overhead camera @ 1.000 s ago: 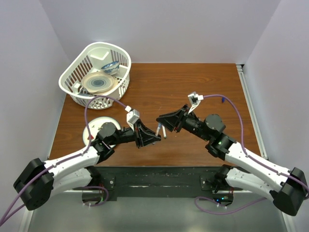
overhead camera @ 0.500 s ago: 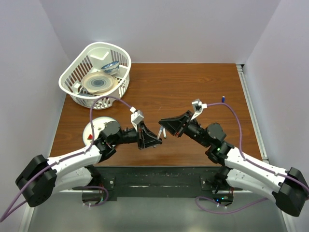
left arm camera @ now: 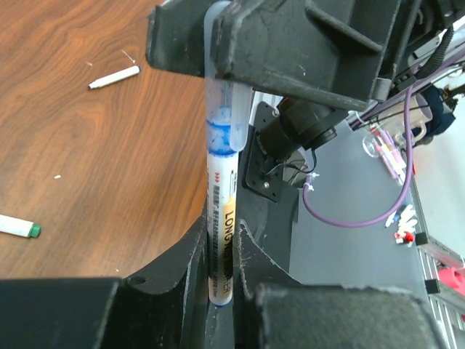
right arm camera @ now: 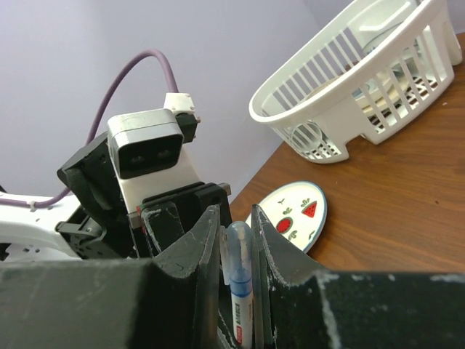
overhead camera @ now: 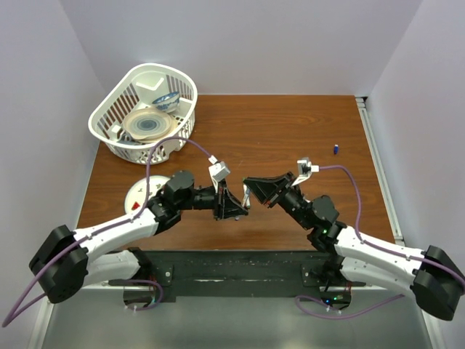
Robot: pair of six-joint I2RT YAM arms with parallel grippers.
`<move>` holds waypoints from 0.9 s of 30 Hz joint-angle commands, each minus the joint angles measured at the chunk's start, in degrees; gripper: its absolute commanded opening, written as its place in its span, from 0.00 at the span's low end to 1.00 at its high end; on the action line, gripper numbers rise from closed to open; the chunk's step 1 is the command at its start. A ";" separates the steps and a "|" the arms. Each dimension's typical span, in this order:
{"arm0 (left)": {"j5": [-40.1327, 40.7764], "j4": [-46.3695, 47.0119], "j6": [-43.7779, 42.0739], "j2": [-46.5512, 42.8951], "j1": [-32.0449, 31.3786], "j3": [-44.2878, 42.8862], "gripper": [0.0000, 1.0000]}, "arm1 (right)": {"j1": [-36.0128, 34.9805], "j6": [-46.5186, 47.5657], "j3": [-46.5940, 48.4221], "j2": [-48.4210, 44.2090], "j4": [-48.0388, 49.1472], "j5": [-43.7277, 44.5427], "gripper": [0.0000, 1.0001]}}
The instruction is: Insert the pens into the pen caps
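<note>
My left gripper (overhead camera: 240, 206) and right gripper (overhead camera: 249, 188) meet tip to tip above the table's near middle. In the left wrist view my left gripper (left arm camera: 221, 236) is shut on a white pen (left arm camera: 220, 207) with printed lettering. The pen's blue tip sits inside a translucent blue-tinted pen cap (left arm camera: 220, 109). My right gripper (right arm camera: 236, 216) is shut on that cap (right arm camera: 238, 251), with the pen (right arm camera: 242, 313) below it. Two more pens lie on the table, one dark-tipped (left arm camera: 114, 77) and one green-ended (left arm camera: 18, 227).
A white basket (overhead camera: 109, 138) with dishes stands at the back left. A white plate (overhead camera: 142, 190) with watermelon print (right arm camera: 290, 214) lies beside my left arm. A small blue piece (overhead camera: 336, 149) lies at the right. The table's near edge is just below the grippers.
Both grippers have moved down a little, and my right gripper has closed on the cap. The pen and cap are now pushed together between them.
</note>
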State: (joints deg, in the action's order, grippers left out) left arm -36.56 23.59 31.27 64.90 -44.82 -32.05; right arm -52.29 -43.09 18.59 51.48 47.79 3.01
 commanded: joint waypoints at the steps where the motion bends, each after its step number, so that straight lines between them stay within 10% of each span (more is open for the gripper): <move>1: 13.44 17.19 -4.01 0.75 2.10 -11.53 0.00 | -7.99 -5.60 -3.91 2.66 -14.90 -14.61 0.00; 15: 18.19 19.75 -4.99 -0.74 3.42 -13.29 0.00 | -15.12 -0.86 0.66 -5.07 -40.13 -6.44 0.00; 27: 13.35 18.61 -5.42 3.12 9.75 -17.16 0.00 | -15.30 -0.33 -0.31 -1.12 -37.94 -12.59 0.00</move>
State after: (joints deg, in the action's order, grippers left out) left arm -43.03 17.82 25.89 68.62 -42.30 -36.34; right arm -60.31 -39.79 23.24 47.11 31.27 15.49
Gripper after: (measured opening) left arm 0.180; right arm 0.204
